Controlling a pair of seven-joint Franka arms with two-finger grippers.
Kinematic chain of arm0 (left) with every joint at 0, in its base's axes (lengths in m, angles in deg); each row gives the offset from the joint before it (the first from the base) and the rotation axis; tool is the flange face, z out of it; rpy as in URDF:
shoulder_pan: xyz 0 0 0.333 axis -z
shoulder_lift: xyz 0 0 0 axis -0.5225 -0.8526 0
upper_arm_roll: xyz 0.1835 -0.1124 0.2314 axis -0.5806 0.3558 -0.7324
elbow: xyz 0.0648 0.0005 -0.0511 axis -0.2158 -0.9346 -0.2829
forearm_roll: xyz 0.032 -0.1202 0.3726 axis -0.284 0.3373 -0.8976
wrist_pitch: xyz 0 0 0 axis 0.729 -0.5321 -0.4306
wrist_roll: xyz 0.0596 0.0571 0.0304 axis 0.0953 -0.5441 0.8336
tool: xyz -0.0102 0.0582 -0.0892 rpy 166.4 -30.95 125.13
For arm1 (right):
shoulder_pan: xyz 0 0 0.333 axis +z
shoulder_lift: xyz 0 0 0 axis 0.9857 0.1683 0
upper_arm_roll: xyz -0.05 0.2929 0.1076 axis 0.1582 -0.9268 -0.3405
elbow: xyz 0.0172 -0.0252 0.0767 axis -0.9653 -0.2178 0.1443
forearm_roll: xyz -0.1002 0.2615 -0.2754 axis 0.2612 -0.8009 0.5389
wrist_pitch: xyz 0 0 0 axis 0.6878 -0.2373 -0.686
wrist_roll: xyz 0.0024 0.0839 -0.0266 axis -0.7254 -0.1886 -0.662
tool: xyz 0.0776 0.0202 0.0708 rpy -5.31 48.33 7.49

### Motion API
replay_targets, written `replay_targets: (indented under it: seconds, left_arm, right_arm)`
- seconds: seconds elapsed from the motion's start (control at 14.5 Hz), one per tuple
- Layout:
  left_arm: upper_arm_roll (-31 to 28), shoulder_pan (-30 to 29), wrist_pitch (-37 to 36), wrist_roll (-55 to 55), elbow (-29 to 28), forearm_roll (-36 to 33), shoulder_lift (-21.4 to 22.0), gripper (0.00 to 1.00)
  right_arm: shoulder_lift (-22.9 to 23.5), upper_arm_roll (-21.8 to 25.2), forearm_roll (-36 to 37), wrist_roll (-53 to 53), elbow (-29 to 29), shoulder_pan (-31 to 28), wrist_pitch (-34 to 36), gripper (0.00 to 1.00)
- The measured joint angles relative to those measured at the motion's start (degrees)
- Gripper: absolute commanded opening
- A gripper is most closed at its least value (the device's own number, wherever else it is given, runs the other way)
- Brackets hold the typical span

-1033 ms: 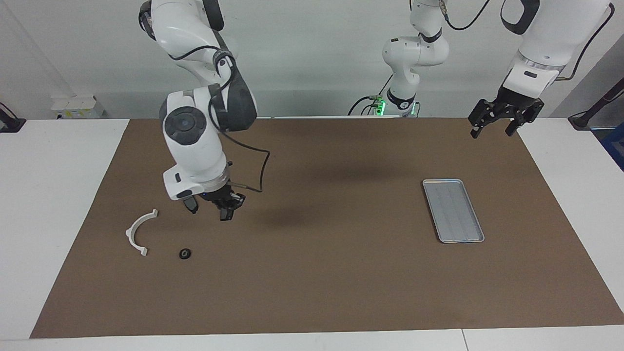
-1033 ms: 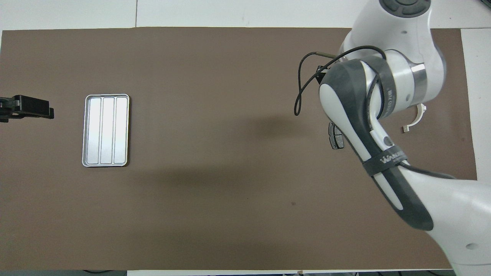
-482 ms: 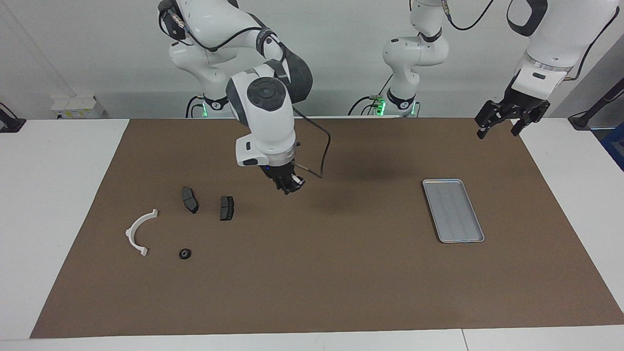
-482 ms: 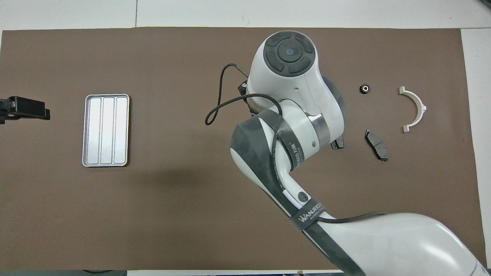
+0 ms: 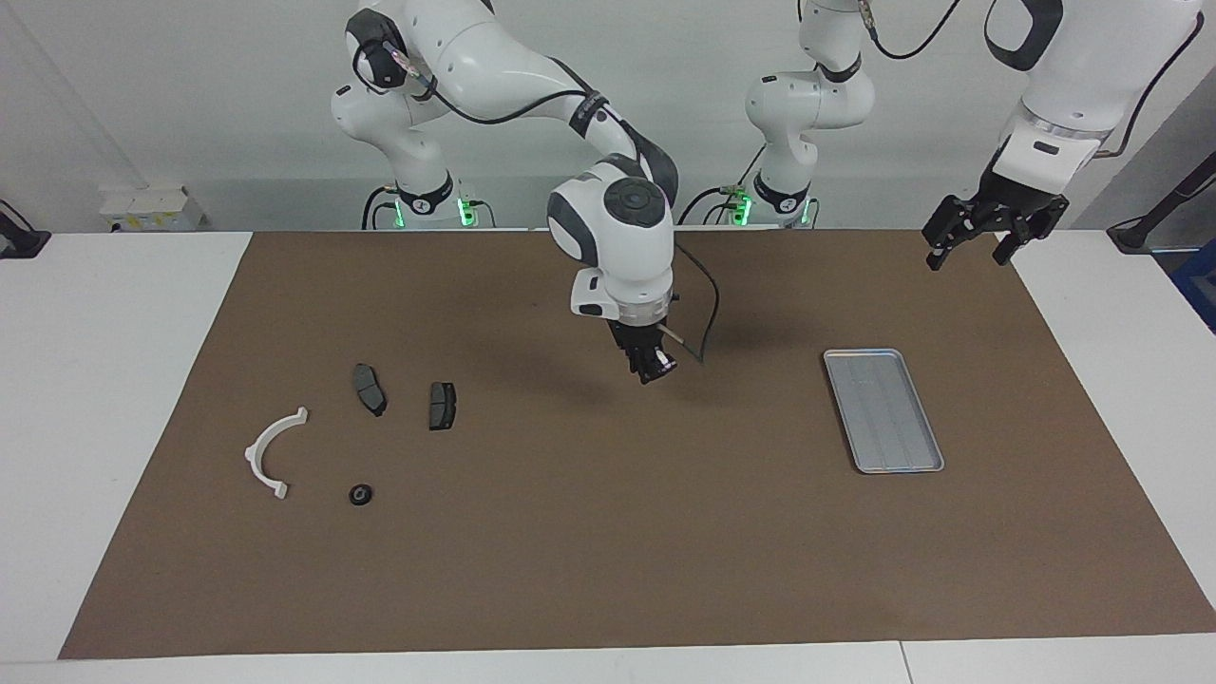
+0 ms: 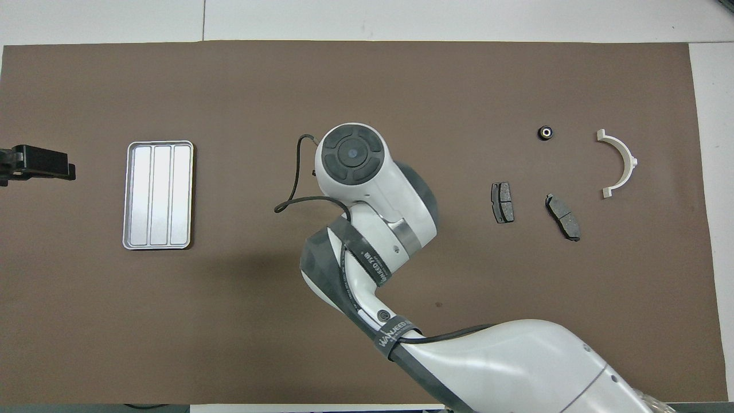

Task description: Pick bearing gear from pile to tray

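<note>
Right jaws (image 5: pixel 653 366) aloft, pile (image 5: pixel 360 494) well apart

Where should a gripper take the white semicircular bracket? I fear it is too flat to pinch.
Probably from straight above, across the thin band at the arch's middle: the white semicircular bracket lies flat with bare brown mat on both sides of the band.

Light is bright and even, falling from above. On the brown mat (image 5: pixel 608 532) the right arm (image 5: pixel 617 237) casts soft, blurred shadows under and beside itself. The tray (image 6: pixel 159 195) glares pale in the overhead view, its ribs still clearly visible. White arm shells show mild shine. Both views are sharp, with no visible bending at the edges.
</note>
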Motion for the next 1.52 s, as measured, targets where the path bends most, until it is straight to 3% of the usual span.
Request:
replay_targets:
  seconds: [0.28,0.62,0.69,0.76,0.9,1.17,1.52]
  left_arm:
    - [0.11,0.03,0.71,-0.07,-0.02,0.0,0.05,1.0]
    - [0.15,0.04,1.66,-0.11,-0.35,0.0,0.05,1.0]
    - [0.15,0.04,1.67,-0.11,-0.49,0.0,0.06,1.0]
    - [0.15,0.04,1.68,-0.11,-0.76,0.0,0.08,1.0]
    - [0.15,0.04,1.84,-0.11,-1.8,0.0,0.35,1.0]
    - [0.31,0.08,2.22,-0.1,-3.85,0.0,1.23,1.0]
    - [1.25,3.54,1.89,3.75,-5.65,0.02,2.33,1.0]
  right_arm:
    - [4.7,0.08,0.99,-1.52,-0.1,1.72,-5.33,0.0]
    - [5.34,0.41,1.28,-1.52,-1.37,1.69,-8.7,0.0]
    - [5.35,0.41,1.41,-1.52,-2.09,1.76,-9.78,0.17]
    - [5.35,0.41,1.48,-1.52,-2.72,1.8,-10.73,0.41]
    - [5.25,0.42,1.55,-1.52,-2.97,1.8,-11.03,1.0]
    - [5.15,0.68,1.86,-1.52,-2.56,1.29,-9.39,1.0]
    - [3.95,1.33,2.94,5.29,3.79,-3.09,1.62,1.0]
